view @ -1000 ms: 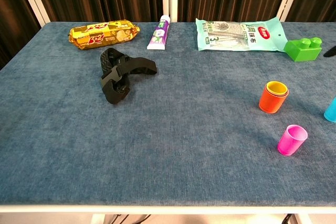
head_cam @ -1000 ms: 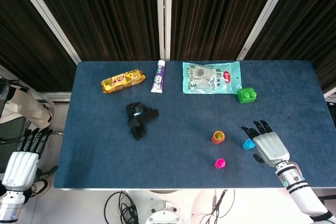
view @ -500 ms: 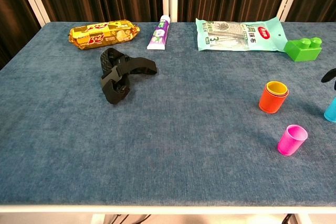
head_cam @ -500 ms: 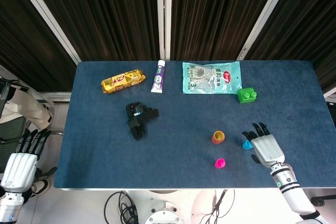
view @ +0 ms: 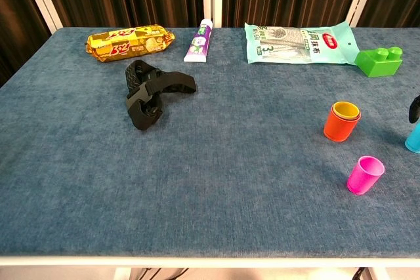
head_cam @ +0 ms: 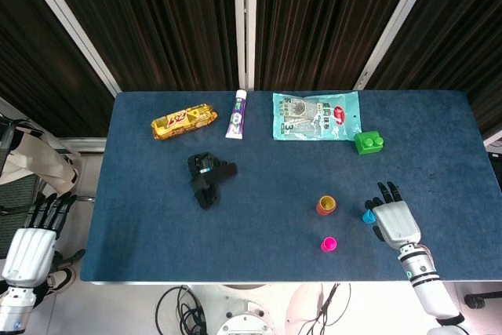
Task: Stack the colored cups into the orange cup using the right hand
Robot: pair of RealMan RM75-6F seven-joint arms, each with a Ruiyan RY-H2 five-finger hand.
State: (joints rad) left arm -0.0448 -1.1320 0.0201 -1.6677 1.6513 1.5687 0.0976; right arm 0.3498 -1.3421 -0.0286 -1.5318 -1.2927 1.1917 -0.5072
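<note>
The orange cup (head_cam: pixel 326 205) stands on the blue table with a yellow cup nested inside it; the chest view shows the orange cup (view: pixel 341 121) too. A pink cup (head_cam: pixel 329 244) stands alone just in front of it, and shows in the chest view as the pink cup (view: pixel 365 174). A blue cup (head_cam: pixel 368 216) stands to the right, cut by the frame edge as the blue cup (view: pixel 414 138) in the chest view. My right hand (head_cam: pixel 394 220) is down at the table around the blue cup, fingers apart, holding nothing. Only a dark fingertip (view: pixel 415 108) shows in the chest view. My left hand (head_cam: pixel 30 250) hangs open off the table's left side.
A black strap-like tool (head_cam: pixel 207 176) lies left of centre. Along the far edge are a yellow snack pack (head_cam: pixel 183 121), a toothpaste tube (head_cam: pixel 237 114), a green packet (head_cam: pixel 315 115) and a green brick (head_cam: pixel 369 142).
My right hand has come down to the table and closer to the blue cup; its fingertip shows lower in the chest view. The cups have not moved.
</note>
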